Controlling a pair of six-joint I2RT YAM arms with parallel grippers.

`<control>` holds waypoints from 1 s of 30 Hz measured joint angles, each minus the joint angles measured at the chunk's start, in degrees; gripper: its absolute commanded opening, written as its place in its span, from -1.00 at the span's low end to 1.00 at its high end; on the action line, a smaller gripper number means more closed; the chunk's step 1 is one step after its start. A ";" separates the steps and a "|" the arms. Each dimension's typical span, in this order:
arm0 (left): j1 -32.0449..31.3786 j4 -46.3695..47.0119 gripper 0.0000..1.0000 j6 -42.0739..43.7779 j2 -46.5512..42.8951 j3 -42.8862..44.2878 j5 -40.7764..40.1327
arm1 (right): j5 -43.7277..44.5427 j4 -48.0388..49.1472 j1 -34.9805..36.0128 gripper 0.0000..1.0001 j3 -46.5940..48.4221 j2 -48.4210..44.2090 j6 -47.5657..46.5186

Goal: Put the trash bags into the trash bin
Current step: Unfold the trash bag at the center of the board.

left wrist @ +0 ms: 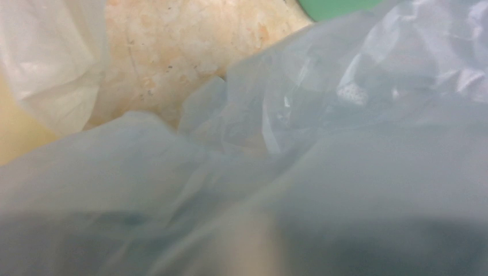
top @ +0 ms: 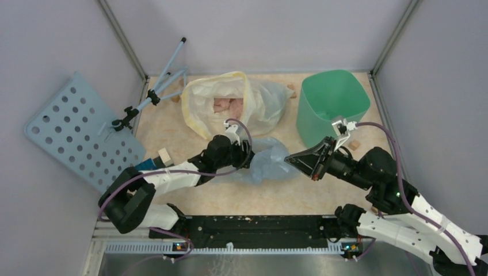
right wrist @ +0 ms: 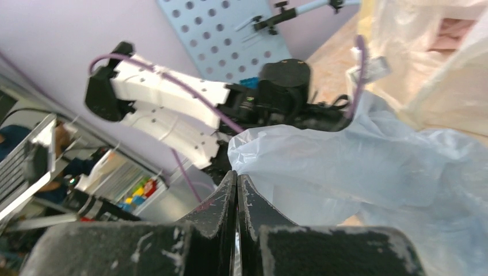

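Right tool [right wrist: 236, 177] pinches trash bags [right wrist: 368, 167] (wrist view only).

Pale lilac walls [top: 259, 29] with grey metal corner posts [top: 123, 40] closed in a beige marbled tabletop [top: 276, 198] under soft, even light, a pale-blue perforated board [top: 69, 138] leaned at nine o'clock, and a black rail [top: 259, 227] ran at six o'clock.
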 measured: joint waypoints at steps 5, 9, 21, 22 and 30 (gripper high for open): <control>0.15 -5.77 0.64 1.95 -8.26 1.27 1.40 | 9.90 -4.79 0.00 -1.00 0.50 -0.26 -1.27; 0.15 -12.26 0.70 3.52 -12.28 6.80 4.24 | 17.77 -9.07 0.02 -1.00 0.59 0.52 -3.69; 0.15 -33.42 -1.00 6.97 -21.09 14.12 8.59 | 24.83 -13.40 0.04 -1.00 6.67 4.33 -9.57; 0.15 -33.64 -1.00 6.64 -22.36 13.97 8.90 | 24.37 -13.25 0.04 -1.00 7.19 4.46 -9.73; -1.11 -22.49 -1.00 1.11 -28.02 4.55 13.31 | 17.79 -10.67 0.04 -1.00 9.57 7.56 -9.92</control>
